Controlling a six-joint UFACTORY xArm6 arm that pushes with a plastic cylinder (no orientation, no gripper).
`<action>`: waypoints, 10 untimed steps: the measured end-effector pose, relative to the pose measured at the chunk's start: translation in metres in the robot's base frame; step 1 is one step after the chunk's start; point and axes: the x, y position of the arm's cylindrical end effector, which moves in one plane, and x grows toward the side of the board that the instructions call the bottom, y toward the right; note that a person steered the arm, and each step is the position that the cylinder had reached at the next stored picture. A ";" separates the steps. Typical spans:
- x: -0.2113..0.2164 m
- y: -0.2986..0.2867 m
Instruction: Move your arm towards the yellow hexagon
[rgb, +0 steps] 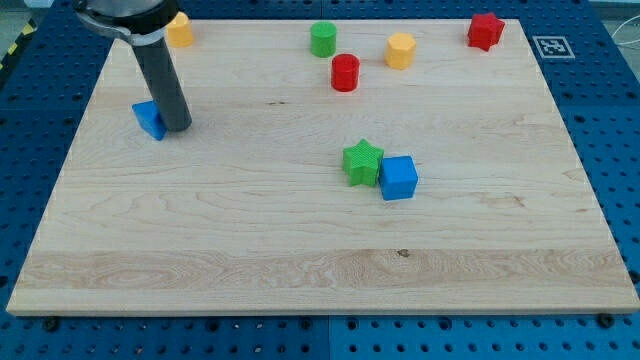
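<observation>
The yellow hexagon (400, 49) stands near the view's top, right of centre. My tip (178, 127) rests on the board at the view's left, touching the right side of a blue triangle-like block (149, 119). The tip is far to the left of the yellow hexagon and lower in the view. A red cylinder (345, 72) and a green cylinder (322, 39) stand between the tip and the hexagon along the top.
A second yellow block (180, 30) sits at the top left, behind the rod. A red star (485, 30) is at the top right. A green star (362, 162) and a blue cube (398, 178) touch near the middle. The wooden board (300, 260) lies on a blue perforated table.
</observation>
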 end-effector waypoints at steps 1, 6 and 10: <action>-0.018 0.037; -0.043 0.057; -0.099 0.088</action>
